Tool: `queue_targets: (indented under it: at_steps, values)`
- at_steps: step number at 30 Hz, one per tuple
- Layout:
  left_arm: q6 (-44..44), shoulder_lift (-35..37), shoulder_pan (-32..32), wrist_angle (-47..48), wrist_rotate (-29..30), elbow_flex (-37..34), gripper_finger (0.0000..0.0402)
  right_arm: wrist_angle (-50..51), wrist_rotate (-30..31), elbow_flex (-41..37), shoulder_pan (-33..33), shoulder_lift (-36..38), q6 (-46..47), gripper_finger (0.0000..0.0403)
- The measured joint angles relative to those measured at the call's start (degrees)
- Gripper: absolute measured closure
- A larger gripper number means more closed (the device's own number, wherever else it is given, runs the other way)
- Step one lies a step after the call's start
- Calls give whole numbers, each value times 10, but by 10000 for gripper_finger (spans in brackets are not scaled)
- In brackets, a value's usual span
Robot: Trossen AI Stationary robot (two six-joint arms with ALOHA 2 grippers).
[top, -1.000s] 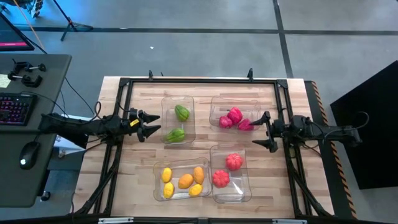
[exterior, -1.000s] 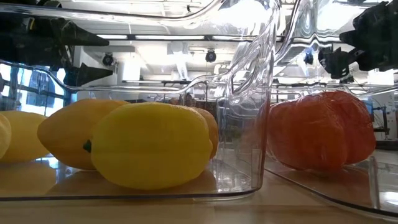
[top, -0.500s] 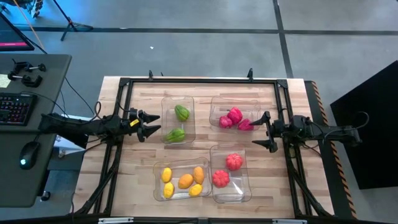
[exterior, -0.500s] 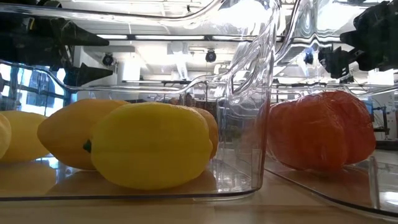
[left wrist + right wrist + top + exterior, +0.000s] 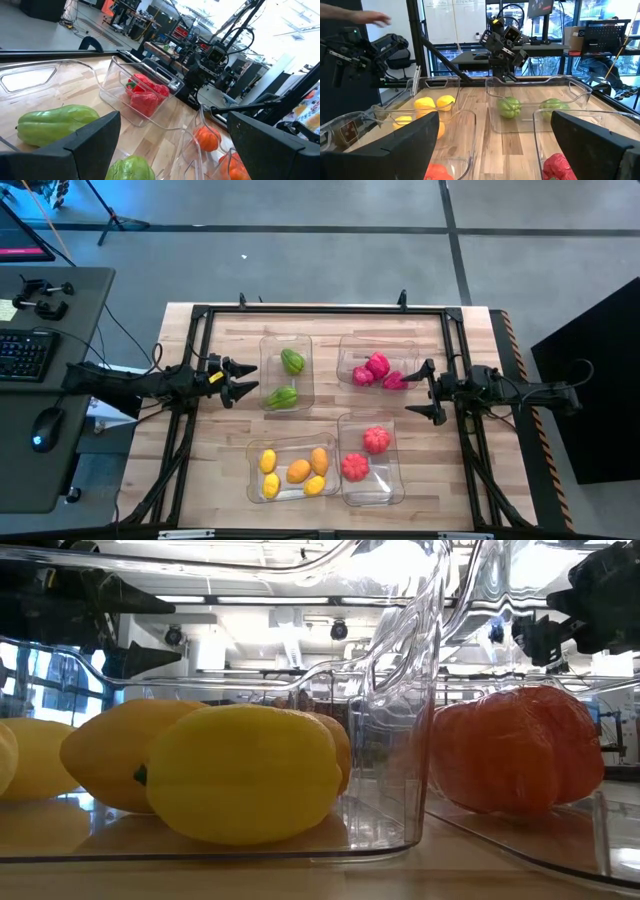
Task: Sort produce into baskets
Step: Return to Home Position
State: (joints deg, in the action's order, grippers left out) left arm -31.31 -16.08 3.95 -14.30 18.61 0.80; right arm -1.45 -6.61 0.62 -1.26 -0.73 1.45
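Note:
Four clear bins stand on the wooden table. The far left bin holds two green pieces. The far right bin holds red-pink pieces. The near left bin holds several yellow and orange pieces. The near right bin holds two red-orange pieces. My left gripper is open and empty just left of the green bin. My right gripper is open and empty just right of the red-pink bin.
A black frame runs around the table's edges. A desk with a keyboard and mouse stands left of the table. In the right wrist view a person's hand shows in the room beyond the table.

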Motion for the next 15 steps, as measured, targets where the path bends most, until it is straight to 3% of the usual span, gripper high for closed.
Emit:
queue_targets:
  at_steps: [9, 15]
  values:
    - [0, 1, 0, 1, 0, 0, 50, 0, 0, 0, 0, 0, 0, 27]
    - [5, 86, -4, 49, -3, 0, 50, 0, 0, 0, 0, 0, 0, 27]
